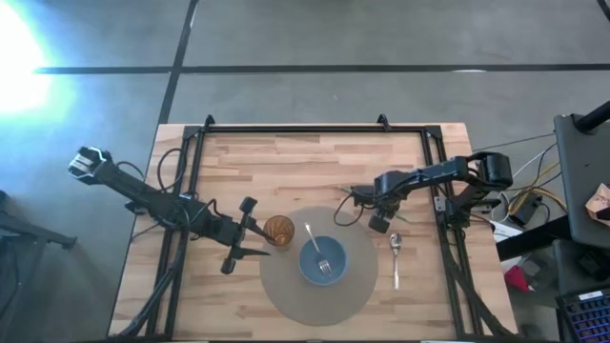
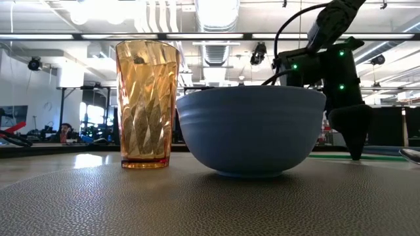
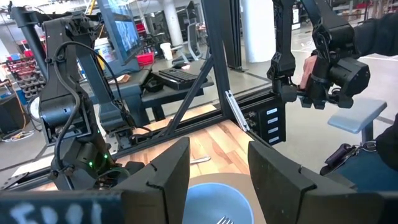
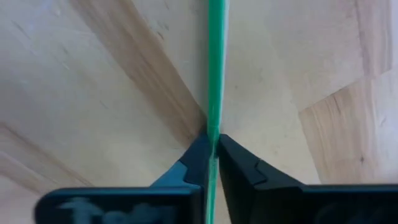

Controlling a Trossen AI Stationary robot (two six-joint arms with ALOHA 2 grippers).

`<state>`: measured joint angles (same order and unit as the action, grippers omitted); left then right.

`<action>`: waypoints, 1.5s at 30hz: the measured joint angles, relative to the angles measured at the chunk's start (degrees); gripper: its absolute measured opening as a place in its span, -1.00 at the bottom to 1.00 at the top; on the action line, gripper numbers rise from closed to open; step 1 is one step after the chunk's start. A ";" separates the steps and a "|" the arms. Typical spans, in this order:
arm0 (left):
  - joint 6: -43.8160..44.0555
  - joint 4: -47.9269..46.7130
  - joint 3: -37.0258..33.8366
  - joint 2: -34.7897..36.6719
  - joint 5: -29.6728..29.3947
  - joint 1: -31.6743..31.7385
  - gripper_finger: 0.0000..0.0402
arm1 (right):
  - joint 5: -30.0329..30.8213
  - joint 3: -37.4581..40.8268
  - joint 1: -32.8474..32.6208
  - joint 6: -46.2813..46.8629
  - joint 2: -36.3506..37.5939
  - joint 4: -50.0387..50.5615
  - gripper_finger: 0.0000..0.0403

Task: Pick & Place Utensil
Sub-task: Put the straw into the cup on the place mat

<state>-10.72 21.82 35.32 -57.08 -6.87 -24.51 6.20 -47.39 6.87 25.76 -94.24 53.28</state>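
In the right wrist view a thin green utensil (image 4: pixel 215 68) runs as a narrow strip over the wooden table, and my right gripper (image 4: pixel 212 140) is shut on it. From above, that gripper (image 1: pixel 379 223) points steeply down just right of the round grey mat (image 1: pixel 286 295). A blue bowl (image 1: pixel 305 269) on the mat holds a metal fork (image 1: pixel 321 252). An amber cup (image 1: pixel 278 229) stands beside the bowl. My left gripper (image 1: pixel 255 238) hovers open and level next to the cup, touching nothing. My right gripper pinches the green utensil's narrow strip (image 4: pixel 215 118) between its two fingertips (image 4: pixel 198 155), which come steeply from above. The strip runs straight on through the gap between them. Which end of the utensil this is cannot be told. It seems to lie low on the wood.
A metal spoon (image 1: pixel 396 255) lies on the bare wood right of the mat, close to my right gripper. A black frame (image 1: pixel 315 129) rims the table's far edge and sides. Bare wood stretches across the far half of the table.
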 joint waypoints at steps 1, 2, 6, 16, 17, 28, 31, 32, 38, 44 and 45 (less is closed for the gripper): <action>0.00 0.00 0.01 0.00 0.02 0.00 -0.17 | 0.15 0.03 0.03 0.26 0.00 0.13 -0.92; 0.00 0.00 0.01 0.00 0.01 0.00 -0.17 | 0.26 0.06 0.04 0.37 0.00 0.28 -0.93; 0.00 -0.02 0.01 0.00 0.00 0.00 -0.17 | 0.98 0.10 0.07 0.54 0.01 0.42 -0.94; 1.37 -0.27 0.01 0.00 -0.04 0.02 -0.17 | 1.67 0.34 -0.14 0.75 4.20 1.16 -0.94; 1.82 0.26 0.01 0.00 -0.06 0.02 -0.17 | 1.59 0.34 -0.26 0.81 4.87 1.55 -0.95; 5.27 1.74 3.59 -0.02 -9.84 0.06 -0.17 | 1.29 -4.85 -5.72 2.73 14.42 5.28 -0.95; 6.88 1.81 4.67 -0.02 -12.98 0.09 -0.17 | 1.32 -8.09 -8.33 2.86 16.73 5.17 -0.95; 7.57 1.77 4.96 -0.02 -13.81 0.09 -0.17 | 1.59 -9.20 -9.17 3.15 17.34 5.20 -0.95; 12.29 1.72 6.01 -0.02 -15.84 0.51 -0.17 | 5.91 -15.98 -14.78 4.05 19.33 5.19 -0.95; 16.11 1.50 7.08 -0.02 -18.91 2.04 -0.17 | 12.89 -22.37 -19.51 2.26 19.17 5.05 -0.95; 16.13 0.80 7.39 -0.02 -19.43 2.40 -0.17 | 13.84 -23.18 -20.08 1.43 19.07 5.07 -0.95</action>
<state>5.41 22.62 42.72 -57.10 -26.30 -22.11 20.04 -70.57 -13.21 27.19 -75.17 58.35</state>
